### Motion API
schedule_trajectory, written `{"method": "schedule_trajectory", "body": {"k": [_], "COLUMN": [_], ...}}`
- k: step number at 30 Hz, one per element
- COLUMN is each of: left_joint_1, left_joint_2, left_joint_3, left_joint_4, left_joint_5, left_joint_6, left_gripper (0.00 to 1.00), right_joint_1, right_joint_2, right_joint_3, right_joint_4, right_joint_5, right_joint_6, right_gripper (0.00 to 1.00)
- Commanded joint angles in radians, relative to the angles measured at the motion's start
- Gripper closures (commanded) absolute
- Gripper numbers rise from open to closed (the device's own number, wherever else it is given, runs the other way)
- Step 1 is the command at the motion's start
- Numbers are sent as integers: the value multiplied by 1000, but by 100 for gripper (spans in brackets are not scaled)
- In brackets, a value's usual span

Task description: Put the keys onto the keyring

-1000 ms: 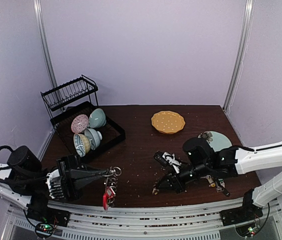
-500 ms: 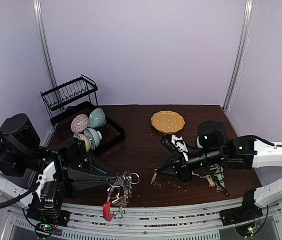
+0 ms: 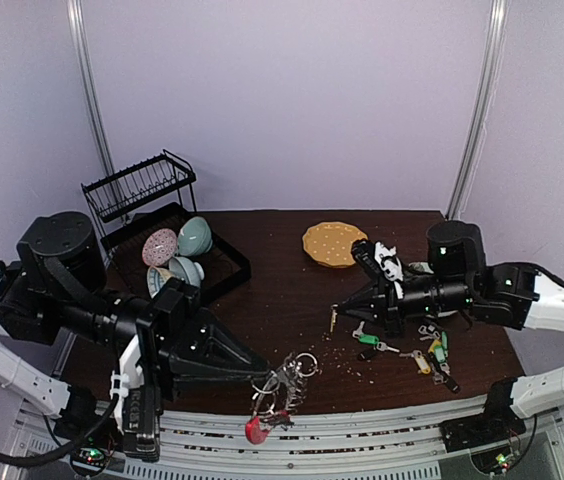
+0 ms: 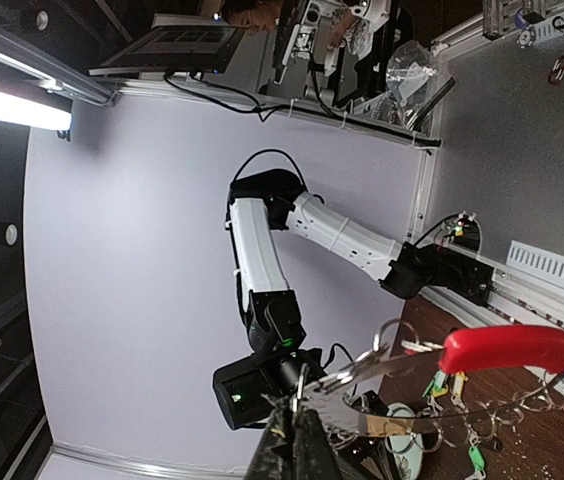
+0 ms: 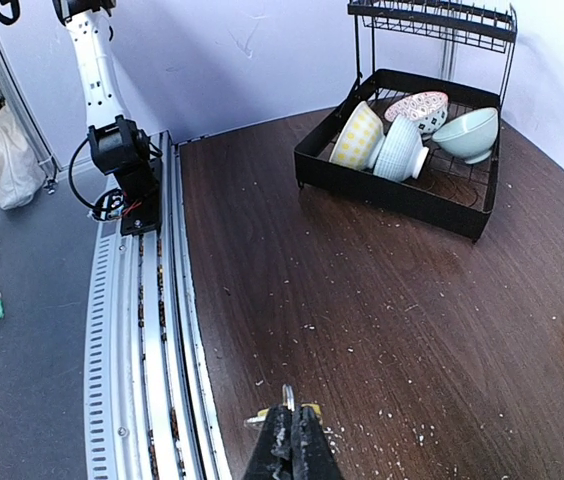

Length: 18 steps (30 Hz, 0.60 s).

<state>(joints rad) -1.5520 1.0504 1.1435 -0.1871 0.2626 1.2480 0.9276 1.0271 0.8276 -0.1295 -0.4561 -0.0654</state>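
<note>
My left gripper is shut on one silver loop of the keyring and holds it in the air over the table's near edge. The ring's red plastic arc hangs lowest. In the left wrist view the fingers pinch a loop and the red arc sticks out to the right. My right gripper is raised above mid-table, shut on a small key with a yellow tag, also seen at its fingertips. Several loose keys with green and yellow tags lie on the table under the right arm.
A black dish rack with several bowls stands at the back left. A round yellow dotted plate lies at the back centre. Metal rails run along the near edge. Crumbs speckle the dark wood table.
My left arm has risen and swung right, carrying the keyring to the near-centre edge. My right gripper has lifted the yellow-tagged key off the table and drawn back to the right.
</note>
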Motion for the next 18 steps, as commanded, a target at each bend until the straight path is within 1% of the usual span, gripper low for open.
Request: {"method": "schedule_trajectory", "body": {"k": [1,3,4,7,9,11,14,16,18], "left_joint_1": [6,16,21,39,59,71,89,96,95], "left_joint_2": [5,-3,-12,-60,-81,-107,-158,-179,-190], "left_joint_3": [37,11,-26,-149,-204,-265,-346,-373,-386], "left_joint_4": [13,63,114,334,423,478,583,618,635], "left_joint_5": [-8,-6,-16,-68,-114,-139,-104,-108,-167], "left_joint_6": [-10,-55,-93,-252,-368,-437,-522,-558,-578], "left_gripper": [100,100,100,100,100,100,100,100,100], "right_joint_1": [-29,-34,-34,-34,-35,-34,-32,-32,-32], "right_joint_2": [12,28,40,102,165,227,279,267,236], "right_joint_3": [-10,-12,-12,-16,-27,-36,-63,-75,-60], "right_joint_4": [-24,-24,-26,-26,-17,-2,38,62,40], "right_joint_5": [-36,-53,-57,-57,-74,-94,-113,-110,-76], "right_joint_6": [-17,-3,5,74,134,194,242,253,248], "right_gripper": [100,100,100,100,100,100,100,100,100]}}
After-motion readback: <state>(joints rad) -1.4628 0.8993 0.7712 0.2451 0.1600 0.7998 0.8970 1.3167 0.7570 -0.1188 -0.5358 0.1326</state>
